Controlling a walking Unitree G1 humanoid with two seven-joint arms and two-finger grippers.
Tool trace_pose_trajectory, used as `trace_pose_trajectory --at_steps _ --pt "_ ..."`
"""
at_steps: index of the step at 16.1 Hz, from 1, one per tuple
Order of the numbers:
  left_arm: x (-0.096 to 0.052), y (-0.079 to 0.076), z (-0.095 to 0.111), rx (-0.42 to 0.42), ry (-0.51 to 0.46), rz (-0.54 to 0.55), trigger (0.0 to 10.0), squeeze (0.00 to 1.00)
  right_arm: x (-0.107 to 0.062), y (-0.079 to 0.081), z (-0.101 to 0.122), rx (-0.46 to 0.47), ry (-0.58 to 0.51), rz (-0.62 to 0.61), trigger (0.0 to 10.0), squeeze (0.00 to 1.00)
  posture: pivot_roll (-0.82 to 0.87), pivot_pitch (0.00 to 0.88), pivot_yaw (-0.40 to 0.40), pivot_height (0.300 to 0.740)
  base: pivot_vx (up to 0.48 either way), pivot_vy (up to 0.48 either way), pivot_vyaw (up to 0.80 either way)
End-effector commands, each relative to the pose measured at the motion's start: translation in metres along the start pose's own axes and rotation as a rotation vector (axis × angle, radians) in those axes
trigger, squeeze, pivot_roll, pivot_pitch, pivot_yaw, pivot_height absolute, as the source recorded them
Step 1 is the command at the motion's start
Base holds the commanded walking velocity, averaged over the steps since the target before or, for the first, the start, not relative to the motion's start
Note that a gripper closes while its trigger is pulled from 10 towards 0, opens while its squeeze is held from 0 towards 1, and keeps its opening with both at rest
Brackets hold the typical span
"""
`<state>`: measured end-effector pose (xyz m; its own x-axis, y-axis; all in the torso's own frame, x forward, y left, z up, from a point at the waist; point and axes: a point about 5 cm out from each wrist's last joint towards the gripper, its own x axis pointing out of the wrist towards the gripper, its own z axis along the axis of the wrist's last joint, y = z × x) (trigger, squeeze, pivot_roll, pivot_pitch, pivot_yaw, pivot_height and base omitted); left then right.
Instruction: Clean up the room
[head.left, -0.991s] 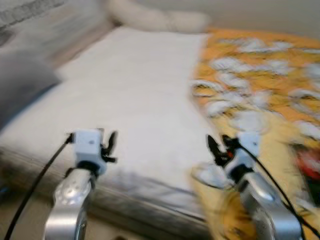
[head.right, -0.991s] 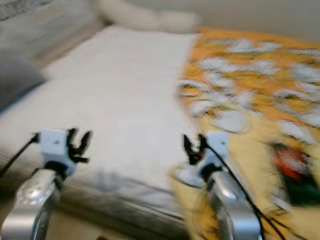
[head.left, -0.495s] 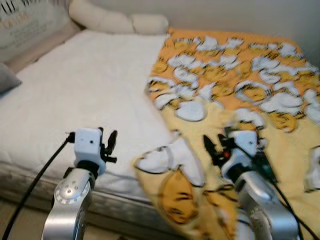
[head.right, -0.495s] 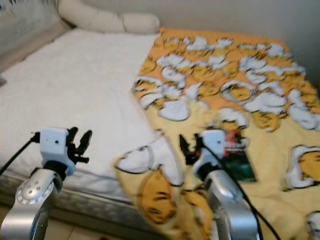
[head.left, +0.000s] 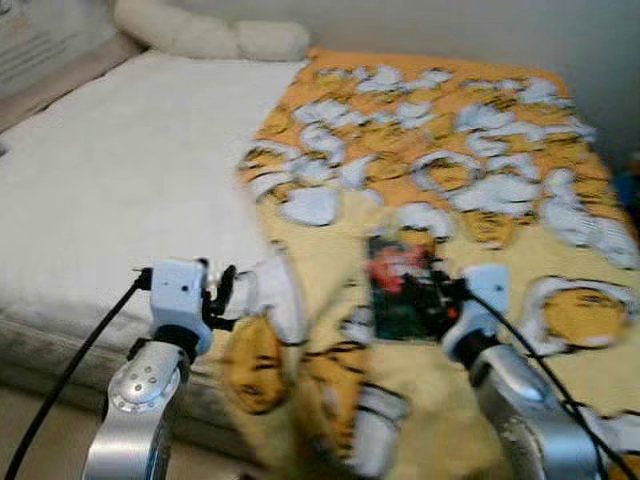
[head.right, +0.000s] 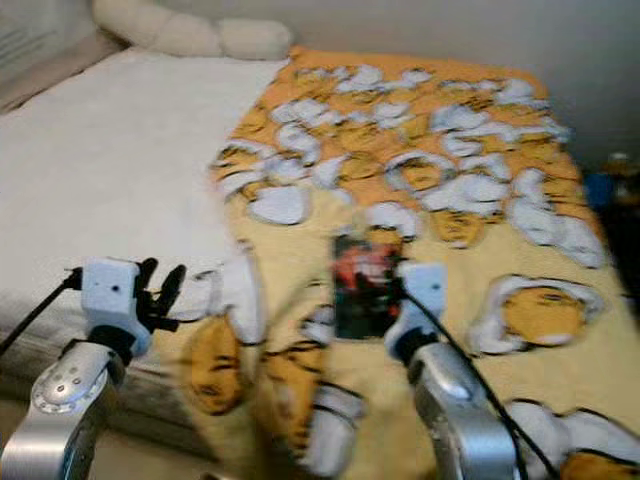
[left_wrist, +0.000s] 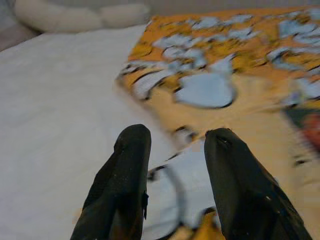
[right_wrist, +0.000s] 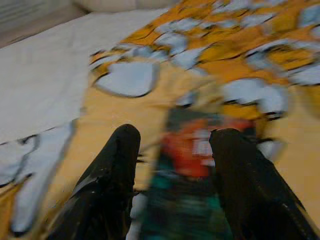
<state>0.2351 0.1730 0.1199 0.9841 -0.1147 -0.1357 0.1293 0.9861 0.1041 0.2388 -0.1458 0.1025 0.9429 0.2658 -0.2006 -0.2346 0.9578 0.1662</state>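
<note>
A white bed carries a yellow-orange blanket printed with white cartoon figures, spreading toward 3 o'clock. On the blanket lies a dark book with a red-orange cover picture, flat. The right gripper hovers above it, jaws wide. The left gripper, at 9 o'clock of the book, is spread and empty.

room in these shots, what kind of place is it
Most likely a bedroom. A bed with a white cover sits against the wall, pillows lie at its far end, and a yellow blanket is spread over one side.
</note>
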Motion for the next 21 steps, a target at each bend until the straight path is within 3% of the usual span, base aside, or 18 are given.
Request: trace_pose_trajectory --at_steps 1,3,17,21 --pt "0.000 0.006 0.002 0.012 -0.004 0.015 10.0 0.00 0.003 0.006 0.003 0.004 -0.008 0.030 10.0 0.00 0.01 0.000 0.035 0.740 0.000 -0.480 0.00" --pt "0.000 0.004 0.002 0.019 -0.009 0.006 10.0 0.00 0.003 0.003 0.002 -0.005 0.000 0.020 10.0 0.00 0.00 0.000 0.035 0.740 0.000 -0.413 0.00" --pt "0.003 -0.013 0.004 -0.015 -0.037 -0.047 10.0 0.00 0.004 -0.009 0.009 -0.034 0.017 0.000 10.0 0.00 -0.03 0.000 0.027 0.740 0.000 0.000 0.00" --pt "0.003 -0.012 0.005 0.002 -0.035 -0.037 10.0 0.00 0.004 -0.004 0.008 -0.060 0.029 0.033 10.0 0.00 -0.04 0.000 0.027 0.740 0.000 0.000 0.00"
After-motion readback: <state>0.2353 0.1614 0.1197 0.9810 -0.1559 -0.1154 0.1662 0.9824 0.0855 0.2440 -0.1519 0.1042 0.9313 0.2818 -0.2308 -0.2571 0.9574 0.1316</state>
